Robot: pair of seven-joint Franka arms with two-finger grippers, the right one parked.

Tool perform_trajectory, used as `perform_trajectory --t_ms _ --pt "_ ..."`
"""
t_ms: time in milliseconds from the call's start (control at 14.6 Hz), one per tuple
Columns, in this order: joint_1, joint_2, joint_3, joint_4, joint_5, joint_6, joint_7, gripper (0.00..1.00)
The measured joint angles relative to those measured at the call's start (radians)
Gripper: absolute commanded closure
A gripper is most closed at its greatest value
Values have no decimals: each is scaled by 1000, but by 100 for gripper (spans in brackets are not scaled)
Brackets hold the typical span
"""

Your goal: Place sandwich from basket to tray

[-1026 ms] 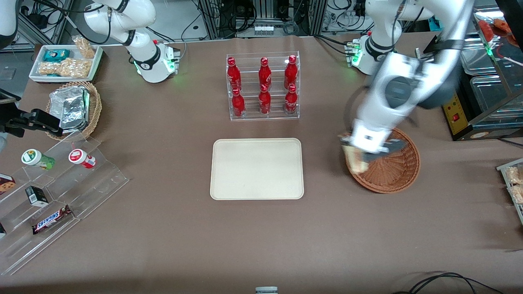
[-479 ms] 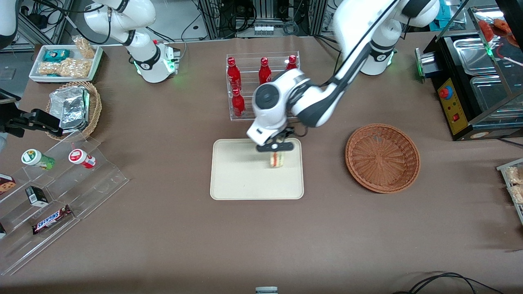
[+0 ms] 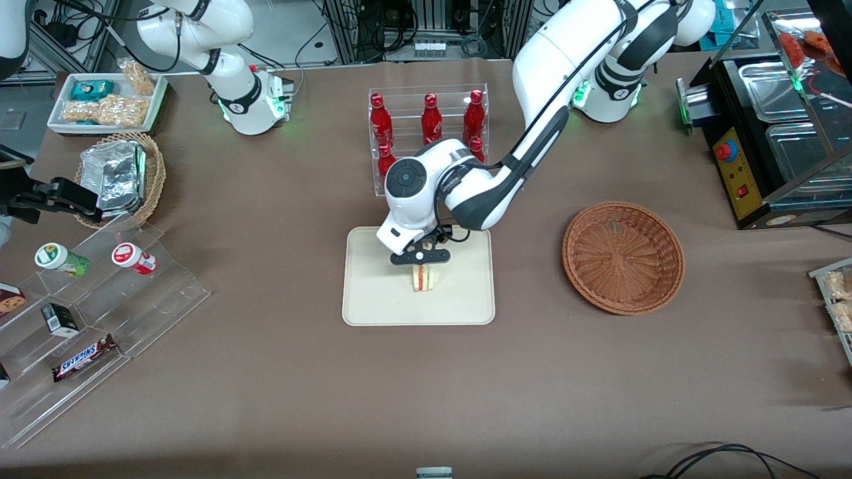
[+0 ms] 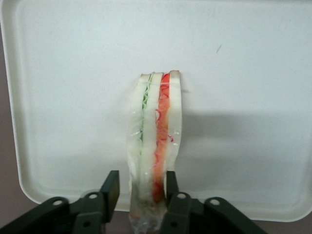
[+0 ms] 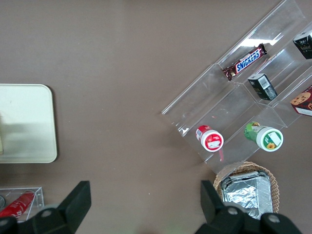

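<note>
The sandwich (image 3: 425, 279), a white-bread wedge in clear wrap with orange-red and green filling, stands on edge on the cream tray (image 3: 373, 296), near its middle. My left gripper (image 3: 421, 261) hangs just above it with the fingers either side of its upper end. In the left wrist view the sandwich (image 4: 153, 146) sits between the fingers of the gripper (image 4: 141, 176). One finger touches the wrap and the other (image 4: 111, 187) stands a little apart from it, so the jaws are open. The tray (image 4: 73, 73) lies under the sandwich. The reddish-brown basket (image 3: 623, 258) lies empty beside the tray, toward the working arm's end.
A clear rack of red bottles (image 3: 429, 140) stands just farther from the front camera than the tray. A stepped acrylic stand with snacks (image 3: 100, 299), a tan basket of foil packets (image 3: 120, 176) and a white snack tray (image 3: 106, 100) lie toward the parked arm's end.
The gripper carried the sandwich out of the basket and over the tray, then came down nearer the front camera. The sandwich now rests on the tray and the fingers have loosened.
</note>
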Motion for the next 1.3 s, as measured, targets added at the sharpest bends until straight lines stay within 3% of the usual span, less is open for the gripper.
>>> perform_trajectory --t_ms 342,684,957,1299 --pt "37 -73 51 50 2 -102 -27 0" --pt "302 -344 65 32 -149 -439 237 0" --pt "543 -467 68 3 -175 -604 471 0" --pt "760 -560 69 -1 -179 -758 671 0"
